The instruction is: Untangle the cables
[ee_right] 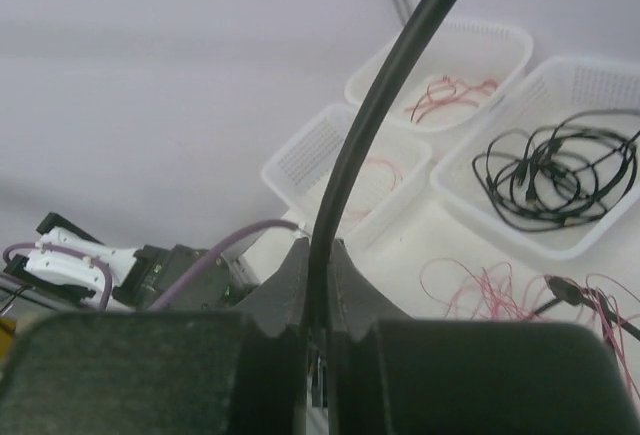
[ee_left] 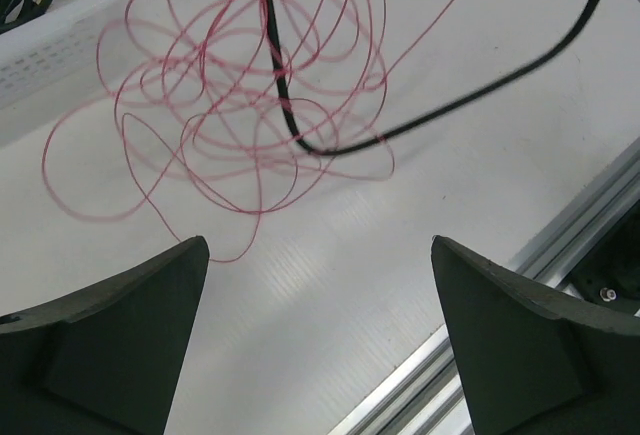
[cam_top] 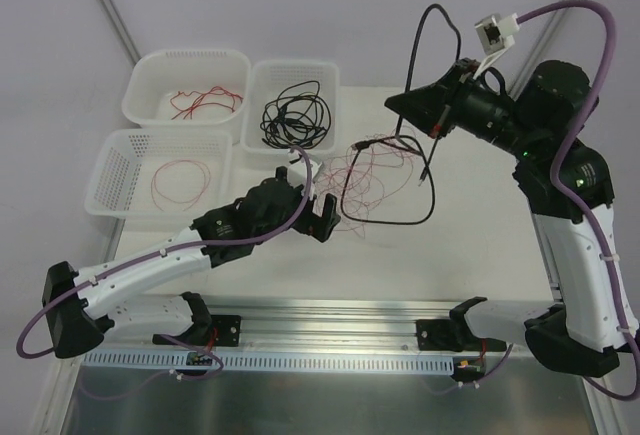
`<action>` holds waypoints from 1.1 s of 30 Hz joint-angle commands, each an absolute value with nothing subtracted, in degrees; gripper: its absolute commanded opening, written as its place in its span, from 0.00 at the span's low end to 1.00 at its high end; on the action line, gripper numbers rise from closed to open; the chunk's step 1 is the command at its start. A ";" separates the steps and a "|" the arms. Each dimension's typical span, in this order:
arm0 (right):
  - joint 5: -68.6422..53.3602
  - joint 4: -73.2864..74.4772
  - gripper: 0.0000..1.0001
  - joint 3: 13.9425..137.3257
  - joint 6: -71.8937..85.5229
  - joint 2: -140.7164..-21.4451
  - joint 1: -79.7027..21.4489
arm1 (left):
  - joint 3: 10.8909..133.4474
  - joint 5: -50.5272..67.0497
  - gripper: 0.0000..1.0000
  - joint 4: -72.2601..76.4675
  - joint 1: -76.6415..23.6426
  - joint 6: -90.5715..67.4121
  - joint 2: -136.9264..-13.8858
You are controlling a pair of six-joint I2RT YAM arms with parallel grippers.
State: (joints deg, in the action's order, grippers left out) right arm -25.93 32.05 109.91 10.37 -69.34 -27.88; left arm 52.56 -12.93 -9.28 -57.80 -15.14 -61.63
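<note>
Cables (cam_top: 385, 180) sprawl on the white table (cam_top: 480, 255) beside three baskets (cam_top: 190, 55) (each holding some wire); the raised right gripper (ee_right: 318, 290) pinches a black cable (ee_right: 370, 105), whose loop hangs over thin red wires (ee_left: 200, 65) just before the left gripper (ee_left: 318, 255), its jaws wide apart.

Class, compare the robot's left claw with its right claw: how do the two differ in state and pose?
The left claw is open and empty; the right claw is shut on the black cable. The left claw sits low over the table beside the red wires; the right claw is raised, holding its cable up. Both are dark and two-fingered.
</note>
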 commanded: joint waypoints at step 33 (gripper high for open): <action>-25.77 39.79 0.00 101.05 7.58 -59.15 -27.25 | 50.90 -4.30 0.00 2.91 -51.87 -11.65 -77.60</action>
